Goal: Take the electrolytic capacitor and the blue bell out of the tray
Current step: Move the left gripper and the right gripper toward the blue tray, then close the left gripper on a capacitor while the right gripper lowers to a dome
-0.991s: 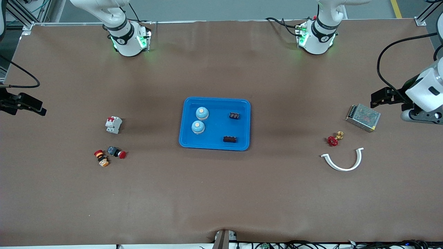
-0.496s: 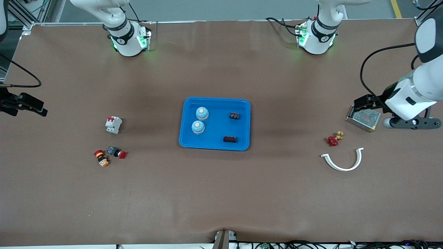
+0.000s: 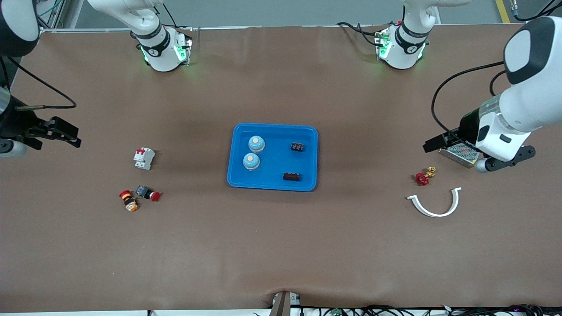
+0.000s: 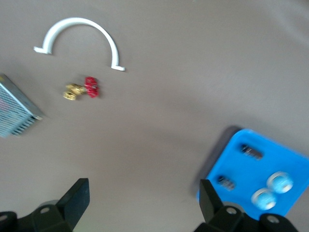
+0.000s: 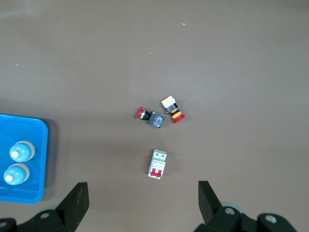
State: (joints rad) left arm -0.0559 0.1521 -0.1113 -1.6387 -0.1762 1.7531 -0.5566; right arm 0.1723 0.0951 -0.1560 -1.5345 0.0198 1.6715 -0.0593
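Note:
A blue tray (image 3: 276,163) lies in the middle of the table. Two light-blue bells (image 3: 256,143) (image 3: 251,161) stand in it on the side toward the right arm's end. Two small black capacitors (image 3: 297,146) (image 3: 291,177) lie on the side toward the left arm's end. My left gripper (image 3: 434,144) hangs open and empty over the metal power supply (image 3: 459,152). Its wrist view shows its wide-apart fingers (image 4: 76,198) over bare table, with the tray (image 4: 270,159) off to one side. My right gripper (image 3: 66,131) hangs open and empty over the table's right-arm end, its fingers (image 5: 77,198) near the circuit breaker (image 5: 158,164).
A white circuit breaker (image 3: 144,158) and two red push buttons (image 3: 149,193) (image 3: 129,200) lie toward the right arm's end. A red valve (image 3: 423,177) and a white curved bracket (image 3: 434,204) lie toward the left arm's end, nearer the front camera than the power supply.
Both arms have swung in from the table's ends toward the tray. The left gripper has moved much farther and now covers part of the power supply. Nothing on the table has moved.

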